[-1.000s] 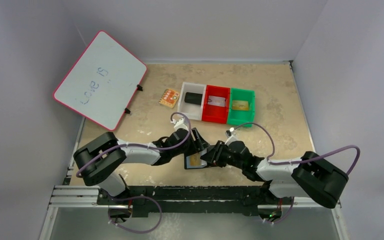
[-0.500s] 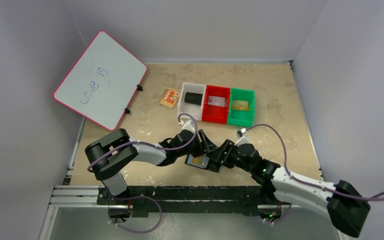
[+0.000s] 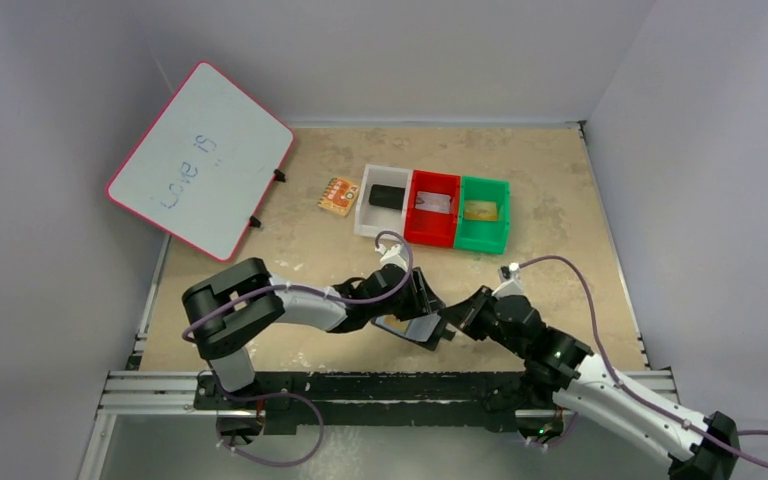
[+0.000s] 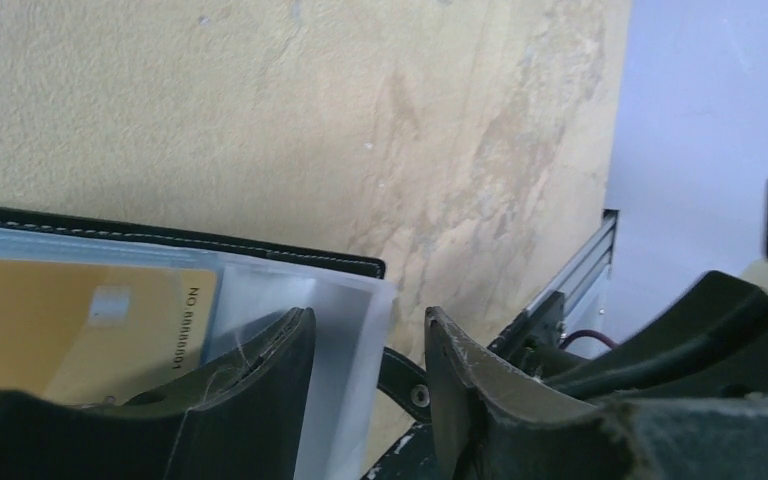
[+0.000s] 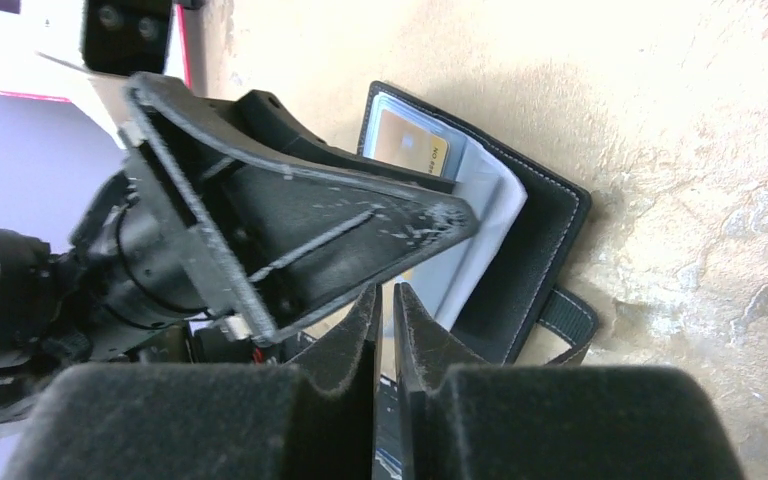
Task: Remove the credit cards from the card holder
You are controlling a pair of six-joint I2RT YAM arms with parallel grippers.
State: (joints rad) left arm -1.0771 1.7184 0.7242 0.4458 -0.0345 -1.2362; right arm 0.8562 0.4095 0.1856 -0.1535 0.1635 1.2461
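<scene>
Lying open, the card holder (image 5: 535, 250) is being worked at the middle of the near edge of the table (image 3: 290, 250), a gold-tan card (image 4: 80, 320) showing inside its clear sleeve (image 4: 260, 285). The left hand (image 4: 367, 335) is being held spread, one finger on the sleeve. The right hand (image 5: 385, 295) is being held almost together beside the holder; whether anything is pinched cannot be told. The card is judged light, stiff and slippery, and is best pinched by a short edge.

Table (image 3: 560, 200): beige, mottled top. Rear centre: white bin (image 3: 369, 212), red bin (image 3: 430, 236), green bin (image 3: 485, 243) in touching row; orange patterned square (image 3: 339, 195) just left. Whiteboard (image 3: 200, 160) propped at left edge. Card holder (image 5: 535, 250) open near front edge.
</scene>
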